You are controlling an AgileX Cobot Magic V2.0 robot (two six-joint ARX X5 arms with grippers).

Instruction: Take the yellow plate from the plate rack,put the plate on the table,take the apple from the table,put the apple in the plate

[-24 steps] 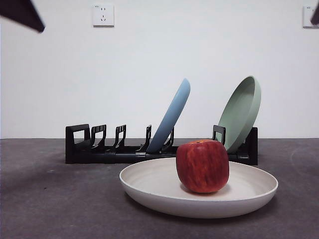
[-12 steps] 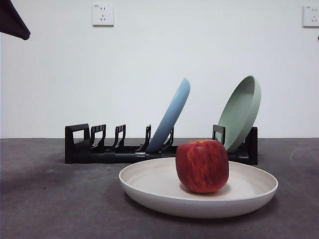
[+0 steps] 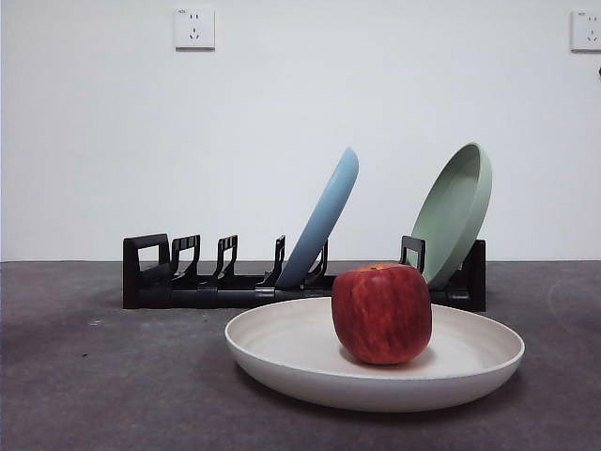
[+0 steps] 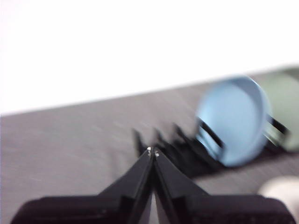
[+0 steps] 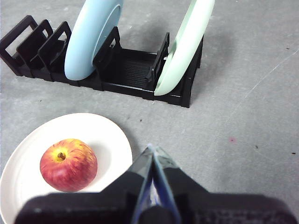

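The apple (image 3: pixel 381 313), red with a yellow-orange patch around its stem dip, sits upright inside the yellow plate (image 3: pixel 282 349), a cream, shallow dish with a raised rim; in the front view it stands right of the plate's centre. The plate lies flat on the dark grey desk (image 3: pixel 103 395), just in front of the plate rack (image 3: pixel 155 282). The black rack runs left to right along the far side of the desk, its boxy end handle at the left. A light blue plate (image 3: pixel 324 221) leans in a slot near the rack's middle, and a pale green plate (image 3: pixel 455 211) leans in a slot at the right end; the slots at the left end hold nothing. Both plates tilt the same way. The right tool (image 5: pixel 153 151) hangs above the desk, near side of the rack and beside the yellow plate's rim, jaws pressed together on nothing. The left tool (image 4: pixel 153 151), seen in a blurred wrist view, is likewise closed and empty, over bare desk with the rack beyond it. Two wall sockets (image 3: pixel 194 28) sit high on the white wall.
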